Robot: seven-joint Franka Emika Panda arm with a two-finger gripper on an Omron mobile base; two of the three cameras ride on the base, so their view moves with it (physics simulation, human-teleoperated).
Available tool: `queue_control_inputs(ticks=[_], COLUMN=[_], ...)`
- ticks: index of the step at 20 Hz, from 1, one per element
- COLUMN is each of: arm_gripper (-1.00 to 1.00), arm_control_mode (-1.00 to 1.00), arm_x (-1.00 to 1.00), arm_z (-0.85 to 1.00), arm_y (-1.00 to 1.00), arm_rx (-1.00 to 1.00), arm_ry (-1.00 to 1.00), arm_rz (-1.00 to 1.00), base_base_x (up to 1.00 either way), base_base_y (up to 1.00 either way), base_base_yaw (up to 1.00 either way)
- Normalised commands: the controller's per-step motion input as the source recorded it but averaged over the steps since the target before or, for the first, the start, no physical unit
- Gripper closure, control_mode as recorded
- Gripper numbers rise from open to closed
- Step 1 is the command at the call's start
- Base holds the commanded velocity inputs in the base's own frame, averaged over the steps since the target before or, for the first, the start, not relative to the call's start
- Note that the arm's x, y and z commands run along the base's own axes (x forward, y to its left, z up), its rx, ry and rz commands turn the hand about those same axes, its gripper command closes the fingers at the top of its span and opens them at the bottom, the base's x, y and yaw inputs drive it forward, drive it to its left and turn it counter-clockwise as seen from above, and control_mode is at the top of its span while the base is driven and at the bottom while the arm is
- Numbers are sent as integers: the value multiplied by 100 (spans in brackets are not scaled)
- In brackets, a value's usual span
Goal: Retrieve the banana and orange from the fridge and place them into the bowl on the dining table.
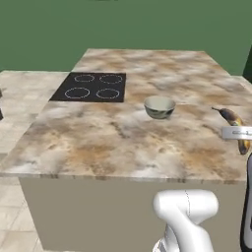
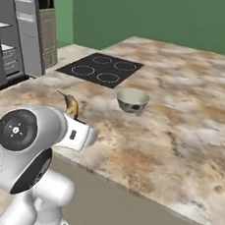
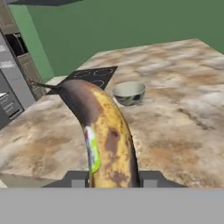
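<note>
While the banana sits clamped between my fingers, with the gripper closed narrowly on its lower end, I judge the first half of the job partly done; the fruit is out of the fridge and hanging over the near part of the dining table; its dark tip points up and away from the fingers, toward the cooktop; the bowl stands beyond the fingers and a little to the right, well apart from them, and looks empty from here; so I have yet to carry the banana forward and drop it in; the orange I would then have to fetch from the fridge and bring to that bowl too.
</note>
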Motion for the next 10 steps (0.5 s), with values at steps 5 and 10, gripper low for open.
queue_control_inputs(ticks=[5,10], arm_gripper=[100,100], arm_control_mode=[100,100], arm_x=[0,0], arm_z=[0,0], arm_y=[0,0], arm_rx=[0,0], arm_ry=[0,0], arm_rz=[0,0], base_base_x=[100,100], base_base_y=[40,13], base_base_yaw=[-45,-33])
